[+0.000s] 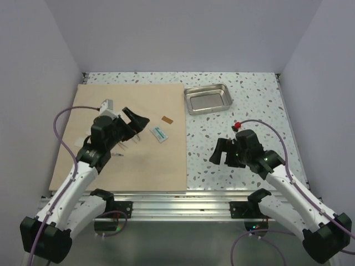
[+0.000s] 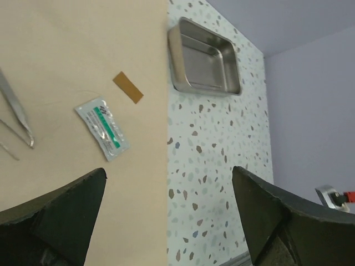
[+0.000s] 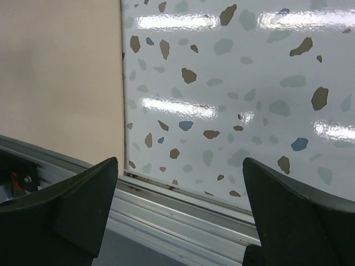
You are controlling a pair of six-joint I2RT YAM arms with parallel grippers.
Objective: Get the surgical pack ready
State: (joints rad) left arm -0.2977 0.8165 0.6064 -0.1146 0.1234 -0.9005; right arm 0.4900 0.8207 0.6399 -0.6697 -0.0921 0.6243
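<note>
Right up at the lens, the left hand (image 2: 172, 221): two dark fingers (image 2: 55, 221) sit in the bottom corners of its wrist view. There's a wide gap between them and nothing in it.

Through that gap runs the right edge of the sheet (image 2: 66, 50), dead straight, with tan on one side and the speckled desk (image 2: 211, 144) on the other. The white-and-green packet (image 2: 102, 127) lies flat on the sheet, near that edge. The brown strip (image 2: 128, 87) lies just past it, and the two are apart. Further left are the tweezers (image 2: 19, 119), partly cut off by the frame.

The tray (image 2: 176, 61) stands open side up on bare desk, hard by the sheet's far right corner. Whether it touches the sheet or sits a hair off, I can't tell.

From above, the sheet lies flat and unfolded over the desk's left half. Its left edge runs close along the wall, a strip of desk shows beyond its far edge, and its near edge stops just short of the rail (image 1: 177, 202). The left hand hangs over the middle of the sheet.

The right hand (image 1: 223, 152) is spread wide too and holds nothing. It hovers over bare desk just right of the sheet's edge, toward the rail. Its wrist view catches the sheet's near right corner coming down to the rail.

For open room, there's bare speckle between the tray and the right hand, and on out to the right wall.
</note>
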